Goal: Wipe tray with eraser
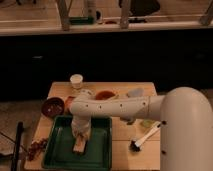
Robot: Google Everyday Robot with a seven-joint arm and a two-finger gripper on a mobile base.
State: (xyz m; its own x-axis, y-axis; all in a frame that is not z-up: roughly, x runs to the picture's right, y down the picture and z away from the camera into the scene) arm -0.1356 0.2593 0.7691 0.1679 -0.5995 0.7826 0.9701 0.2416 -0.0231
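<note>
The dark green tray (100, 155) lies at the front left of the wooden table. The tan eraser (79, 145) rests on the tray floor, near its middle. My white arm reaches left across the table and bends down over the tray. My gripper (80, 136) points down right above the eraser and touches its top end.
A dark-red bowl (52, 107) stands left of the tray's far rim. A white cup (76, 80) is at the back. An orange dish (105, 95) and a grey-blue pad (135, 92) lie behind the arm. A white-handled brush (146, 136) lies at the front right. Red items (36, 146) sit at the table's left edge.
</note>
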